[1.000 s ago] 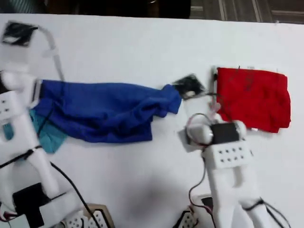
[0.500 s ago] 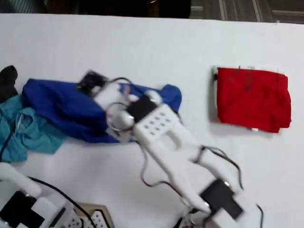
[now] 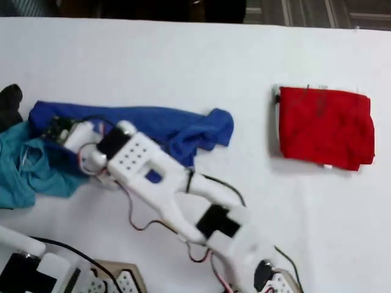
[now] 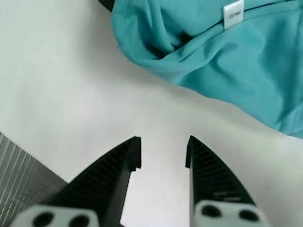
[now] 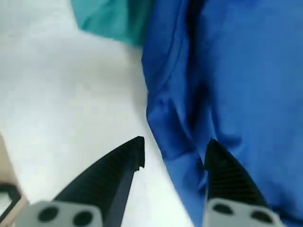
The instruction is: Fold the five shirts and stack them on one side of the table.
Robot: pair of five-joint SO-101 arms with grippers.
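Observation:
A crumpled blue shirt (image 3: 160,129) lies across the table's left half. Its left end overlaps a bunched teal shirt (image 3: 24,168). A folded red shirt (image 3: 325,126) lies flat at the right. My right gripper (image 3: 54,128) is over the blue shirt's left end. In the right wrist view that gripper (image 5: 174,151) is open, straddling the edge of the blue shirt (image 5: 236,71), with the teal shirt (image 5: 111,19) beyond. My left gripper (image 4: 163,151) is open over bare table, a short way from the teal shirt (image 4: 222,61).
A dark cloth (image 3: 9,104) sits at the table's left edge, beside the blue shirt. The arm bases and cables (image 3: 36,268) crowd the front edge. The white table (image 3: 183,61) ends at a dark far edge.
The right arm swung left from beside the red shirt to the blue shirt's left end. The left arm drew back from the left side toward the front corner. The teal shirt shows more.

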